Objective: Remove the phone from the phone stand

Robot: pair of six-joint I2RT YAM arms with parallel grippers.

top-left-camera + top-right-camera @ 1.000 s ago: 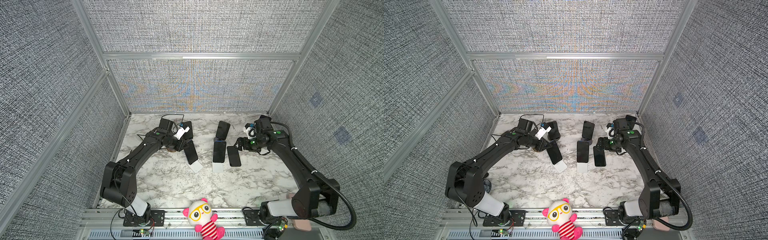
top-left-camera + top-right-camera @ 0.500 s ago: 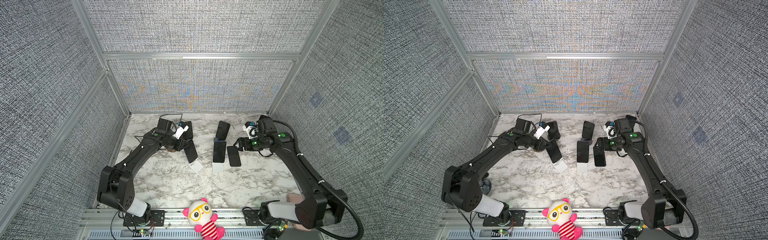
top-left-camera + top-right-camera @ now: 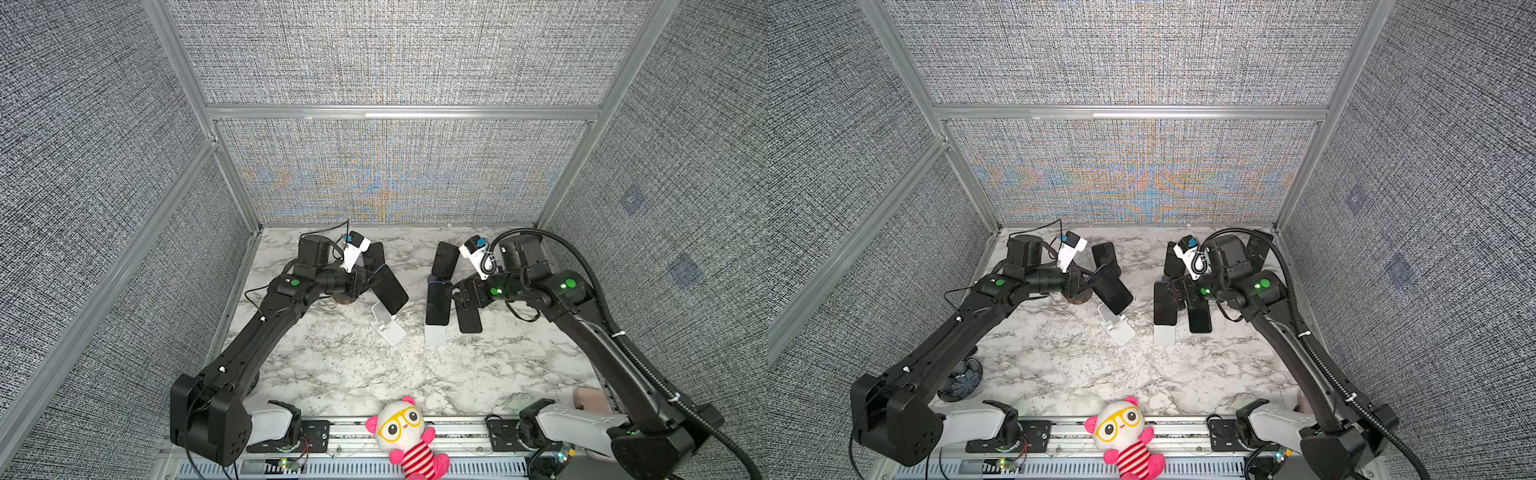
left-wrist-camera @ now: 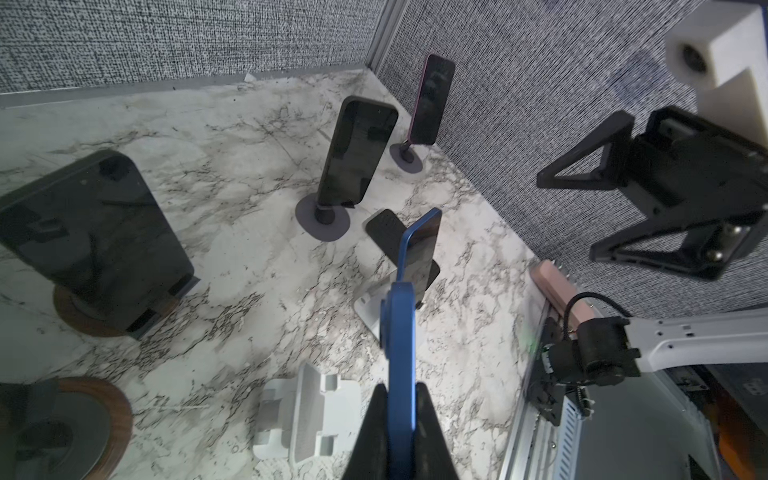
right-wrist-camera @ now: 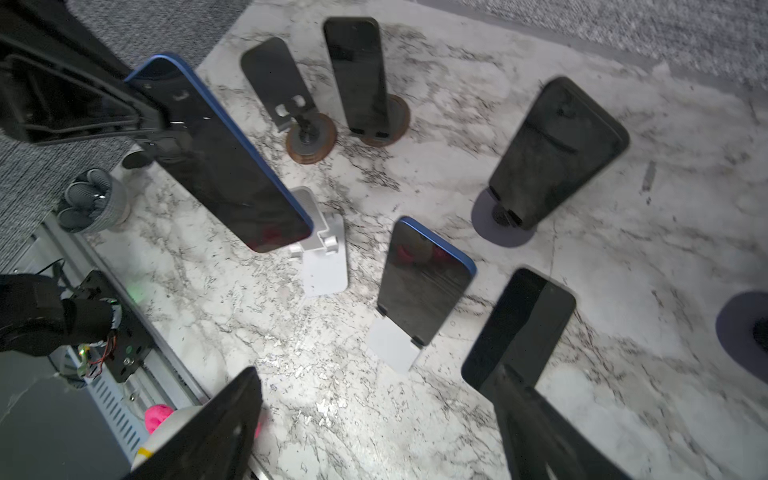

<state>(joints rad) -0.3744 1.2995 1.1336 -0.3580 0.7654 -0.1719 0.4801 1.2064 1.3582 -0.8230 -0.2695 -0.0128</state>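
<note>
Left pincer (image 4: 398,415): closed tight on the blue phone (image 4: 405,328). One finger is on the glass and one on the back, near its upper end.
Blue phone: it points out ahead of the fingers and hangs tilted. We judge that its low end is out of the lips.
White stand (image 4: 307,415): empty, just below the pincer and a little to the side of the phone's low end.
Handling: we expect a stiff, flat slab that is rather heavy for so thin a grip. The glass is smooth and can slip, and it would break on the marble table (image 3: 353,374).
Where to hold: on both faces, as now. A grip closer to the middle would let it swing less.
Second phone (image 5: 424,286): it sits in its own stand (image 5: 392,345), just ahead of the right pincer.
Right pincer (image 3: 459,293): wide apart and holding nothing.
</note>
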